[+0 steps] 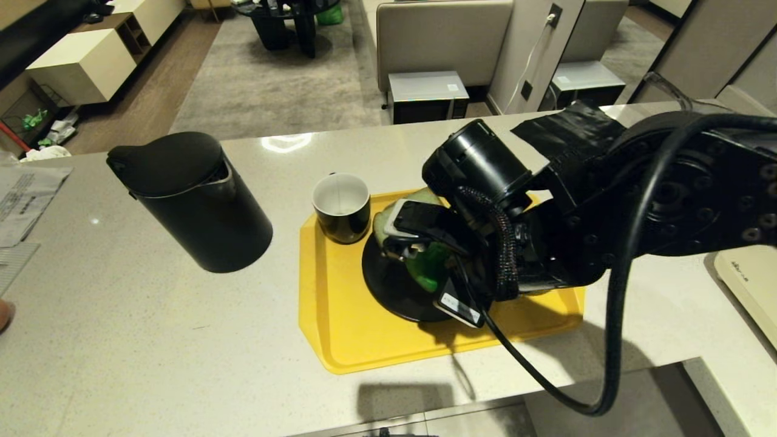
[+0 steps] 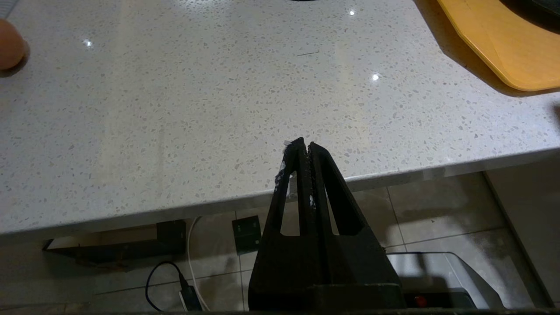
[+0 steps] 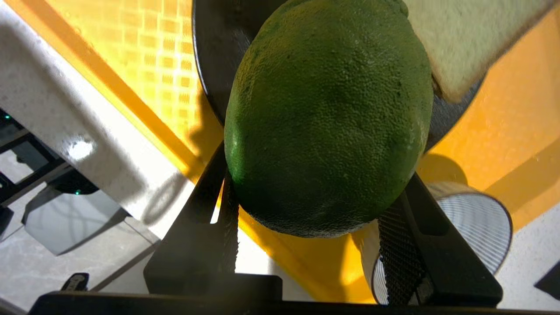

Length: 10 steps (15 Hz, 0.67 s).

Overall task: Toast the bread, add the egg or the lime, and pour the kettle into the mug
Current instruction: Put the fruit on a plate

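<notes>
Over yellow tray [image 1: 340, 340], only the wrist view shows right jaws gripping lime [image 3: 328, 118].

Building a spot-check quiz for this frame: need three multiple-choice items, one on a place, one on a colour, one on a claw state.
1. Where does the mug stand?
A. on the yellow tray's far left corner
B. on the bare counter
C. on the kettle's lid

2. What colour is the plate under the bread?
A. white
B. black
C. blue

3. What is the right claw doing?
A. hanging open over nothing
B. gripping the mug's handle
C. gripping the lime

Key: 1 A, the mug sits inside the tray's rim. 2 B, a dark disc shows beneath the slice. 3 C, both fingers press the fruit's sides.
</notes>
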Available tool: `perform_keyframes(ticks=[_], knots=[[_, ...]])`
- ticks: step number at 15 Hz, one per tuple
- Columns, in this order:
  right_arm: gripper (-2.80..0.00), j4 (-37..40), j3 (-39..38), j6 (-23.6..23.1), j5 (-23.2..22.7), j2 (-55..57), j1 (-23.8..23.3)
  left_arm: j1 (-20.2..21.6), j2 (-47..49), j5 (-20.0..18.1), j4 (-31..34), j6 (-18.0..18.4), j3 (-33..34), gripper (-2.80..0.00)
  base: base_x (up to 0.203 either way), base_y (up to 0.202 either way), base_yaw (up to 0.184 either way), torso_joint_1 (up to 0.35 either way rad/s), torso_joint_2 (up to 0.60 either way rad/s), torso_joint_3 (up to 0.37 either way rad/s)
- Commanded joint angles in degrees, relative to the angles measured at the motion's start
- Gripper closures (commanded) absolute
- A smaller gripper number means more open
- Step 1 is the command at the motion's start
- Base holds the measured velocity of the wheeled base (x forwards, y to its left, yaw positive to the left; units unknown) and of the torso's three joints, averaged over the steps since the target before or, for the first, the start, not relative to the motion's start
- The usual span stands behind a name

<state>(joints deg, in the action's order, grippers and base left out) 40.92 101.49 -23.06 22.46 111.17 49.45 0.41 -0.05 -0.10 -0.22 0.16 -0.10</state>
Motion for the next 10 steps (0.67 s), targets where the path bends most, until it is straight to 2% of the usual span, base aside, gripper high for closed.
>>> perform_keyframes(ticks=[1,10], knots=[[0.00,0.21,1.40,-0.24,0.18,2.98,0.21,0.02,-0.04,0.02,-0.04,0.02,0.01,0.00,0.000,0.000,0.000,0.000,0.00,0.000],[0.00,-0.05,2.90,-0.14,0.92,8.43,-1.44,0.02,-0.04,0.02,-0.04,0.02,0.01,0.00,0.000,0.000,0.000,0.000,0.00,0.000]])
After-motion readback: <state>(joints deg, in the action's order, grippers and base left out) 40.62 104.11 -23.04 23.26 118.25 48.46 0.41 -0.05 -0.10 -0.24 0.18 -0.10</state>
